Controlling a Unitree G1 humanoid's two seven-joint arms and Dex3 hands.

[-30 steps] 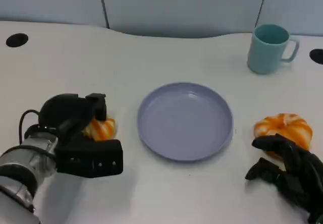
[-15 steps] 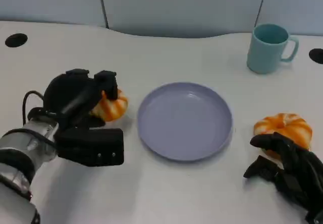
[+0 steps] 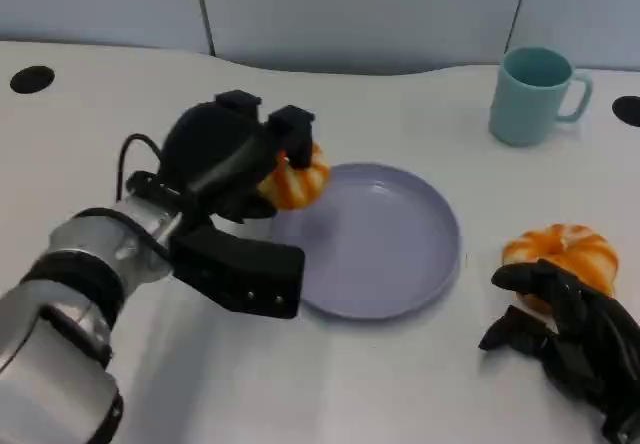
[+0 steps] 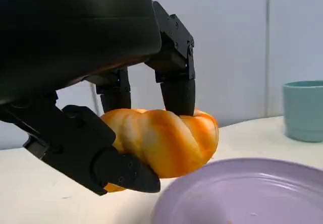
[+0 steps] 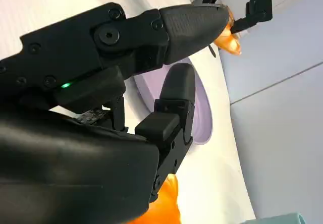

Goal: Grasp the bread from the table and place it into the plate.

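My left hand [image 3: 225, 154] grips an orange twisted bread roll [image 3: 297, 179] and holds it in the air over the left rim of the lilac plate [image 3: 400, 254]. In the left wrist view the roll [image 4: 166, 138] is pinched between the fingers [image 4: 176, 90] just above the plate's edge [image 4: 242, 188]. A second bread roll [image 3: 565, 249] lies on the table right of the plate. My right hand [image 3: 565, 334] rests by its near side, fingers apart and holding nothing. The right wrist view shows that hand [image 5: 101, 82] above this roll [image 5: 169, 204].
A teal mug [image 3: 530, 94] stands at the back right, well beyond the plate. Round black holes [image 3: 32, 78] mark the tabletop at the far left and far right. A pale partition wall closes off the table's back edge.
My left hand has lifted the roll off the table and carried it rightward and away, from left of the plate to over its left rim. The right hand has hardly moved.
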